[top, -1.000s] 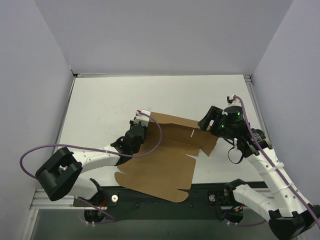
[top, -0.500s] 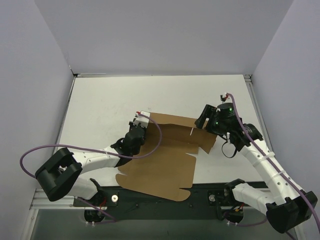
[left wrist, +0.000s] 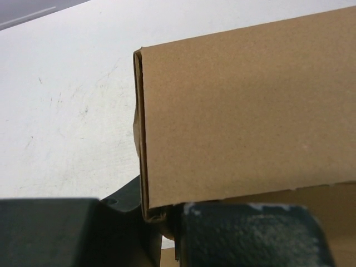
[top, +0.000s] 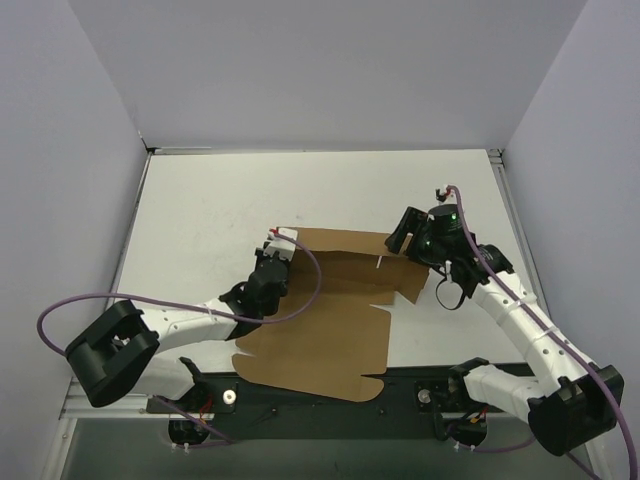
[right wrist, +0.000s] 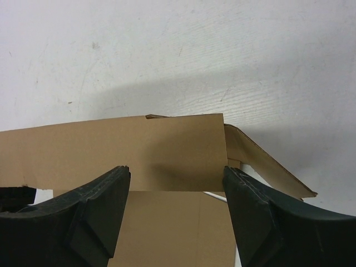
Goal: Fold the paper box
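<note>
Starting on the left: the left arm reaches in low across the white tabletop (top: 200, 200), and the left tool (top: 276, 256) sits right at the left end of the paper box (top: 320, 335). The box is mostly a flat brown sheet near the front edge of the tabletop, between the two arms. Its near edge hangs a bit over the dark base rail.

The long far flap (top: 340, 243) is stood up instead of lying flat. In the left wrist view it fills most of the shot as an upright panel (left wrist: 250, 111), doubled over at its left edge. The bottom corner of that edge drops straight into the narrow slot of the left tool (left wrist: 169, 225). As far as I can see, the tool is pinched closed on the flap's end.

Over on the right, the right tool (top: 405, 233) hangs just behind the right end of the same flap. Its wrist camera shows both black fingers (right wrist: 94, 211) spread wide, with the flap's right end (right wrist: 167, 150) framed between the tips (right wrist: 177, 173). So it's wide open and holding nothing, and I can't tell whether either finger touches the cardboard. Just right of that, a side tab (right wrist: 267, 167) angles off toward the tabletop
</note>
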`<control>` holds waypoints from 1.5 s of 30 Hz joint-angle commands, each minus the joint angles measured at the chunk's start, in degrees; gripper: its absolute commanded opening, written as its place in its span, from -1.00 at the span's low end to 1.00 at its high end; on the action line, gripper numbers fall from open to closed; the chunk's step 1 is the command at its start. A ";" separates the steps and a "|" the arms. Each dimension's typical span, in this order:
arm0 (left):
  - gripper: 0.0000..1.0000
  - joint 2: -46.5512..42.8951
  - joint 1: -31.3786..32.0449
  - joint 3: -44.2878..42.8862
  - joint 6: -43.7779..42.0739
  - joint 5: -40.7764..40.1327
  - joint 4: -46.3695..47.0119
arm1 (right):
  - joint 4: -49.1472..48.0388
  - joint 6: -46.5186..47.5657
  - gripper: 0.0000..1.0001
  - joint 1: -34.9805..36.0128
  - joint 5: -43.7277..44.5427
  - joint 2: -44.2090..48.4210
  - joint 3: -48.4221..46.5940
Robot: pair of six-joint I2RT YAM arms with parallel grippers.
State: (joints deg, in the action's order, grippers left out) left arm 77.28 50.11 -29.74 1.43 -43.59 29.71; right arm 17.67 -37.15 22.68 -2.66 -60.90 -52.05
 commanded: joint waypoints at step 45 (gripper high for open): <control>-1.00 1.12 10.98 4.60 3.58 -6.06 -1.24 | -14.24 -2.75 0.54 -0.35 -19.48 -12.31 -1.30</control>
State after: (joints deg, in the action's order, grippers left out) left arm 77.08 57.71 -25.63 8.88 -56.05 29.19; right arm 10.02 -35.22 20.93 -11.11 -70.81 -53.17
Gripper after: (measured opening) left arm 0.168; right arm 0.771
